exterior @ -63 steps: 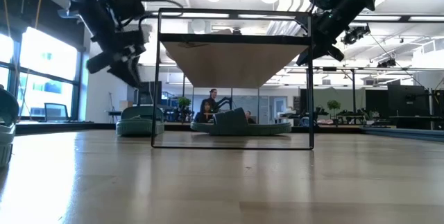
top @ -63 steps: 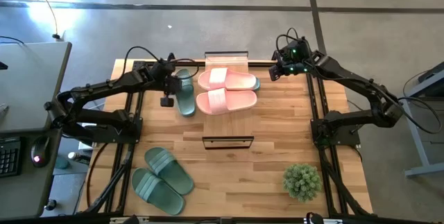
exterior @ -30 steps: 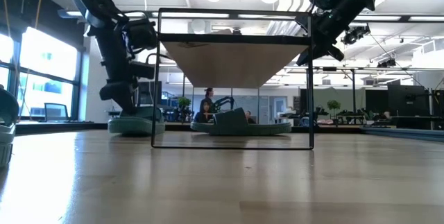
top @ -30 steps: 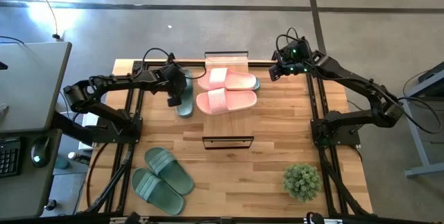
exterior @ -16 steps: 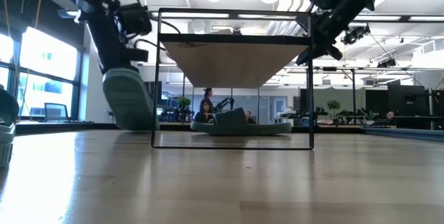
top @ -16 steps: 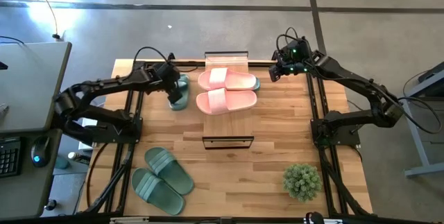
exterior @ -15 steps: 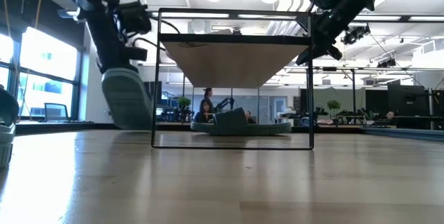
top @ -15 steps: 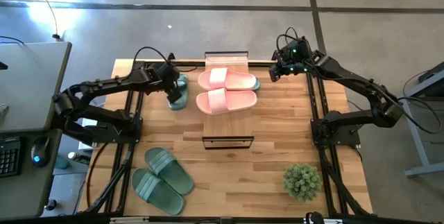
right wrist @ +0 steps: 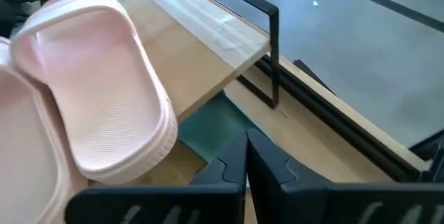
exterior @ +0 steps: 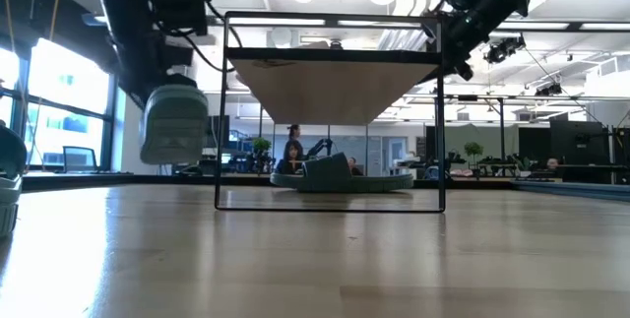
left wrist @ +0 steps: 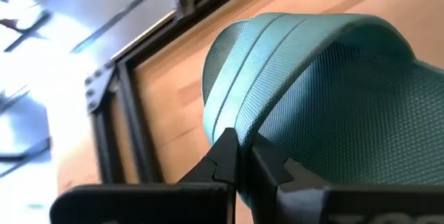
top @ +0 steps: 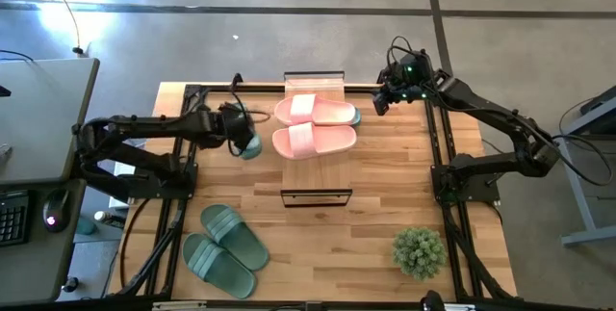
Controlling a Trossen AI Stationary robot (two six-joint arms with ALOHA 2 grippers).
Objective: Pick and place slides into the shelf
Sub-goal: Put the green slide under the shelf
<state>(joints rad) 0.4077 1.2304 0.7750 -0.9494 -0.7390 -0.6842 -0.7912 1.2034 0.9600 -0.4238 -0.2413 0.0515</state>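
We find the left gripper [top: 243, 140] clamped on a green slide [exterior: 174, 124], lifted clear of the tabletop [top: 385, 195] at nine o'clock of the shelf [top: 315, 85]; right gripper [top: 382, 102] closed, empty, waiting.

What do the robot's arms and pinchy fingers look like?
Both arms are dark, nearly black, built from long thin links with chunky joints. Looping black cables run along the left arm and the right arm. A small green light glows near the right gripper. The left gripper has flat, angular black fingers.
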